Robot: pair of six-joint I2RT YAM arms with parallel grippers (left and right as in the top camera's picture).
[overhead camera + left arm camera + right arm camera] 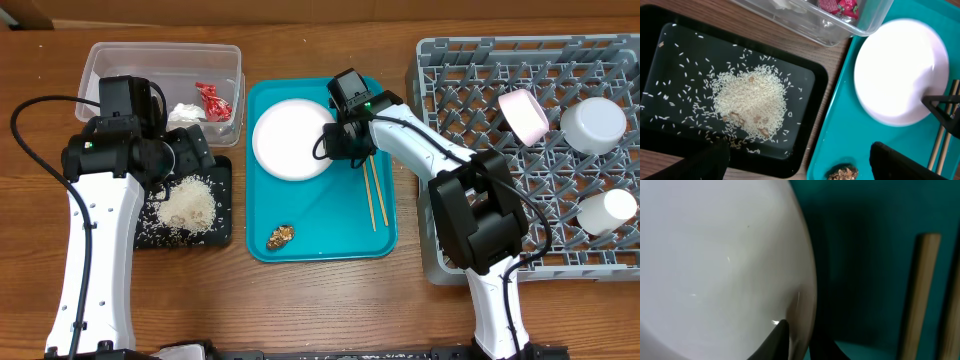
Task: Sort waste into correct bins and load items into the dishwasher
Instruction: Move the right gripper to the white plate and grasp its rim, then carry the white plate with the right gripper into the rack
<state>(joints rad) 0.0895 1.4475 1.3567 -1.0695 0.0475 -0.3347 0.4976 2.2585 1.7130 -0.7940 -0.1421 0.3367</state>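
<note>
R end effector (800,341): fingers pinch plate (291,140) rim at its 3 o'clock. Plate lies at 11 o'clock on teal tray (320,245). Chopsticks (373,195) at tray's 3 o'clock, brown scrap (280,236) at 7. L end effector (805,162): fingers wide apart, empty, above black tray (224,185) w/ rice (187,207). Red wrapper (213,100) and tissue (186,112) in clear tub (165,55). Rack (500,60), desk's 3 o'clock, holds pink bowl (523,115), white bowl (593,125), cup (607,212).

Left arm (95,240) and right arm (415,140) share white links, black joint housings, looping black cables (13,128) (a green light (367,100) dots the right).
</note>
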